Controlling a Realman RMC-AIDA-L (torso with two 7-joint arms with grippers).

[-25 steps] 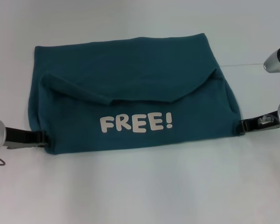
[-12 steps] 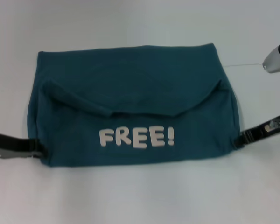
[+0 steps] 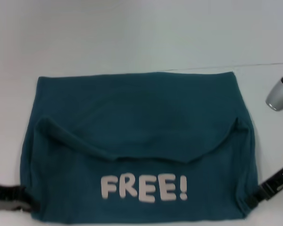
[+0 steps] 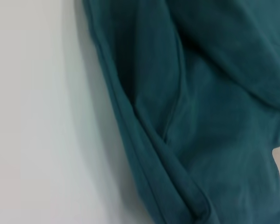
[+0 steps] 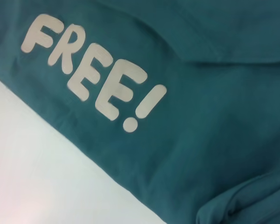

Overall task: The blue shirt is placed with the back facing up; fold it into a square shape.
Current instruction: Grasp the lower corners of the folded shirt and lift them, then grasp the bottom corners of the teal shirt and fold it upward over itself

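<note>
On the white table [image 3: 132, 33] the blue shirt [image 3: 137, 141] lies folded, left gripper [image 3: 26, 200] and right gripper [image 3: 254, 197] pinching its near corners — uneven pull could skew it!

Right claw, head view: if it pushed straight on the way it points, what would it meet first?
The right claw points inward at the blue shirt, already at its near right corner, so it would likely run straight into the shirt's folded layers.
</note>
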